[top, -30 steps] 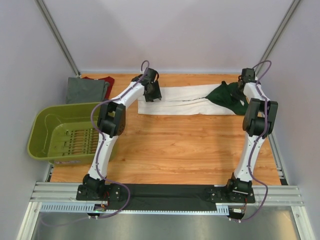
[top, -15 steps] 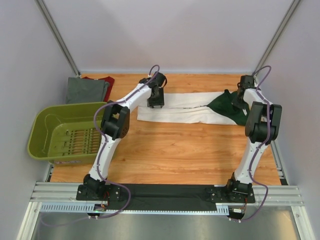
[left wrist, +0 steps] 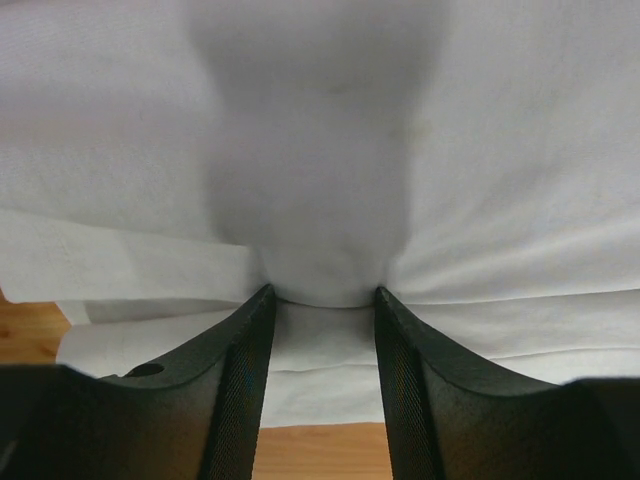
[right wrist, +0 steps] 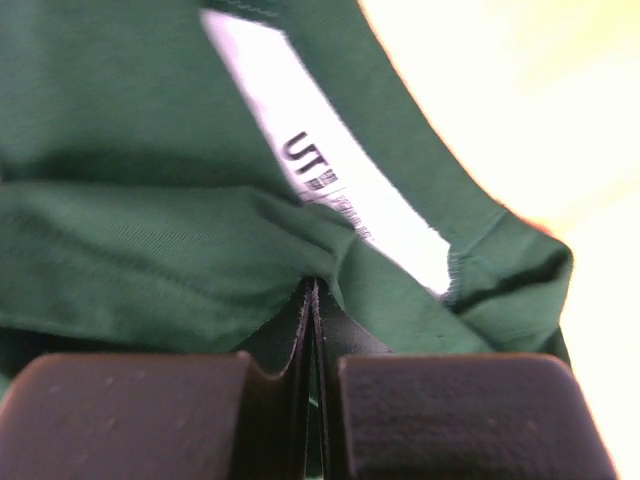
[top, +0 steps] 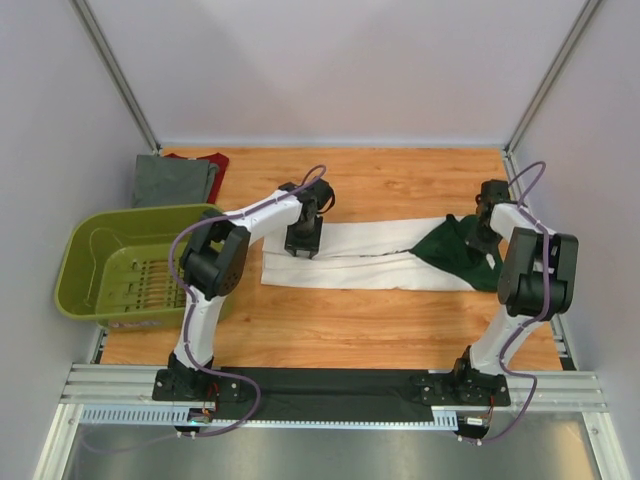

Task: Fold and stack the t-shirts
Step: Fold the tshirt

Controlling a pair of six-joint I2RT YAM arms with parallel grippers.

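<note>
Long, narrow white t-shirt (top: 350, 255), dark green collar end crumpled

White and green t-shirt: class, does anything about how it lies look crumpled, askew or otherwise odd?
Yes. The t-shirt is not flat: its green collar end is crumpled where the right fingers pinch it, and white cloth humps up between the left fingers.

Basket (top: 85, 262) blocks left side; table (top: 380, 320) passable near side of white t-shirt (top: 350, 255).
</note>
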